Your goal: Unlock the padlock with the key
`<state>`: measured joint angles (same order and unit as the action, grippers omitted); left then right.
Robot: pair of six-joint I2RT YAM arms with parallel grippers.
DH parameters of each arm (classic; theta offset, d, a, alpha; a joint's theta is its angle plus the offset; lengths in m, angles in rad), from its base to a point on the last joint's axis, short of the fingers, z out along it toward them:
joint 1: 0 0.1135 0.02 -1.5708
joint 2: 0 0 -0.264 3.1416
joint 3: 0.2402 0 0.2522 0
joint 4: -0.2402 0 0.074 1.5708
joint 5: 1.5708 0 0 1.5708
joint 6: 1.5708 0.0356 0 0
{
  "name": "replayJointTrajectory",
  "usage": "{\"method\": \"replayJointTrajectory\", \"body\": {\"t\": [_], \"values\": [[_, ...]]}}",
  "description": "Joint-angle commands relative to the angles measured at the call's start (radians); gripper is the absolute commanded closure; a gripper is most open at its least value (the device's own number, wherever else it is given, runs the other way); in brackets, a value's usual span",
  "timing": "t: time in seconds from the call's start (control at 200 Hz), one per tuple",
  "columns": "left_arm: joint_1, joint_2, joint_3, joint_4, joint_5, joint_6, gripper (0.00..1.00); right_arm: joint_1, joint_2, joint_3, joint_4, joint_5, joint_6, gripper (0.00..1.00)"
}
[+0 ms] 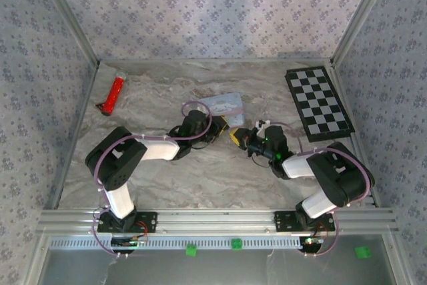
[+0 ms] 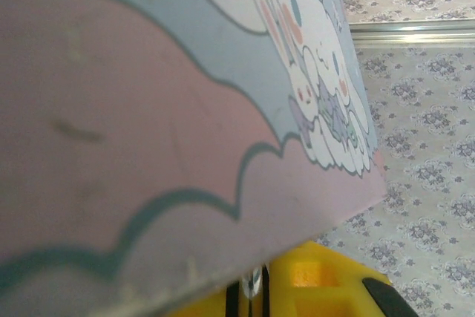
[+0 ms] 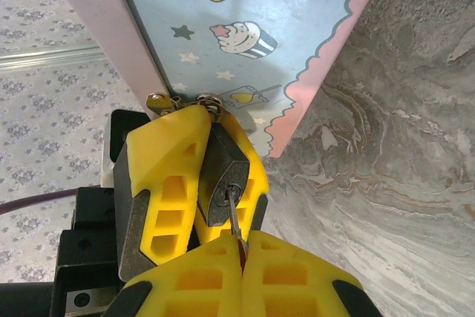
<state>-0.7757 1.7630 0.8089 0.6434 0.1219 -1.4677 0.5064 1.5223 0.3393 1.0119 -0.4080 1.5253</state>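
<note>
The small black padlock (image 3: pixel 223 180) is clamped between the yellow fingers (image 3: pixel 162 180) of my left gripper (image 1: pixel 223 132), which is shut on it. Its shackle end points up toward the hasp of the pastel blue cartoon tin (image 3: pixel 252 27). My right gripper (image 3: pixel 239 249) is shut on the key (image 3: pixel 234 213), and the thin blade sits in the padlock's keyhole. In the top view the right gripper (image 1: pixel 243 139) meets the left one just in front of the tin (image 1: pixel 223 104). In the left wrist view the tin's lid (image 2: pixel 163 109) is very close, hiding most of the left gripper (image 2: pixel 261 296).
A red stick-like tool (image 1: pixel 115 93) lies at the far left back. A black-and-white checkerboard (image 1: pixel 319 103) lies at the right back. Patterned walls enclose the marbled table (image 1: pixel 200 178) on three sides.
</note>
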Motion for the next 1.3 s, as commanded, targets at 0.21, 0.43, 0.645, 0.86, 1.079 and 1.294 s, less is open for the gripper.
{"method": "replayJointTrajectory", "body": {"t": [0.21, 0.43, 0.645, 0.86, 1.079, 1.294], "values": [[-0.075, -0.011, 0.033, 0.02, 0.119, 0.003, 0.95, 0.029, 0.006, 0.101, 0.047, 0.043, -0.039, 1.0], [-0.077, -0.013, 0.03, 0.034, 0.119, -0.005, 0.95, -0.016, 0.012, 0.07, 0.034, 0.039, -0.043, 1.0], [-0.092, -0.018, 0.036, 0.03, 0.118, -0.008, 0.95, -0.033, 0.072, 0.076, 0.115, 0.015, -0.008, 1.0], [-0.103, -0.008, 0.051, 0.031, 0.12, -0.01, 0.95, 0.027, 0.081, 0.109, 0.117, 0.032, -0.013, 1.0], [-0.104, -0.014, 0.049, 0.036, 0.125, -0.012, 0.95, -0.077, 0.087, 0.059, 0.1, 0.01, -0.039, 1.0], [-0.113, -0.022, 0.058, 0.031, 0.126, -0.014, 0.95, -0.104, 0.132, 0.072, 0.144, -0.019, -0.032, 1.0]]}}
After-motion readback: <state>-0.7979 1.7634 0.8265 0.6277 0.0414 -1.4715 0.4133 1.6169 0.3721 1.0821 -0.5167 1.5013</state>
